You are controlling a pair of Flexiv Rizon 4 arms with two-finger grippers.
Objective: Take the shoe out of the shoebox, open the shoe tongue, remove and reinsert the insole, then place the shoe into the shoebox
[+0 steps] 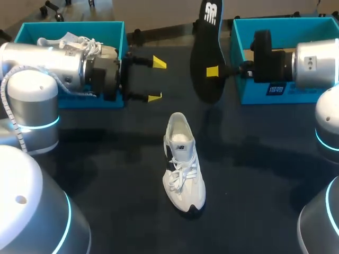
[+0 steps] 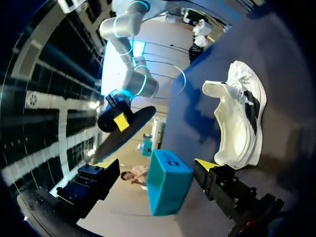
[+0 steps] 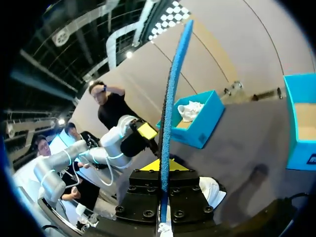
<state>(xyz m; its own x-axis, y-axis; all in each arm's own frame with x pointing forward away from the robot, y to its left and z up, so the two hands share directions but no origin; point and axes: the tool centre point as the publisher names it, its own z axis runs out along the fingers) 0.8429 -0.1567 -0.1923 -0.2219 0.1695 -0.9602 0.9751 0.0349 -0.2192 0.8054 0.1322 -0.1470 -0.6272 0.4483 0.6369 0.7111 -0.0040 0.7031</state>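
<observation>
White shoe [image 1: 183, 164] out on the dark table [image 1: 106, 174], its black insole [image 1: 205, 53] up in our right gripper [image 1: 213, 71].
We see the shoe standing on its sole near the table's middle, toe towards us and heel opening away, well apart from both grippers. Our right gripper has its fingers pinched on the insole from both sides and holds it upright above the table, between the two teal boxes. Our left gripper [image 1: 155, 79] hangs with its fingers spread wide and nothing between them, just to the right of the left shoebox [image 1: 26, 32], where a second white shoe [image 1: 79, 42] lies. Our right arm reaches across the right shoebox [image 1: 249, 96], whose brown floor shows.
</observation>
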